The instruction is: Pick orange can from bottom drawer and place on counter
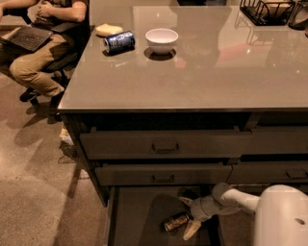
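Observation:
The orange can lies on its side on the dark floor of the open bottom drawer, below two handled drawers. My gripper hangs at the end of the white arm inside the drawer, just right of the can. Its fingers are spread apart, one finger pointing down to the front and the other toward the drawer's back. The can lies beside the fingers, not held. The grey-beige counter spreads above the cabinet.
On the counter stand a white bowl, a blue can on its side, a yellow sponge and a black wire rack at the far right. A seated person with a laptop is left of the counter.

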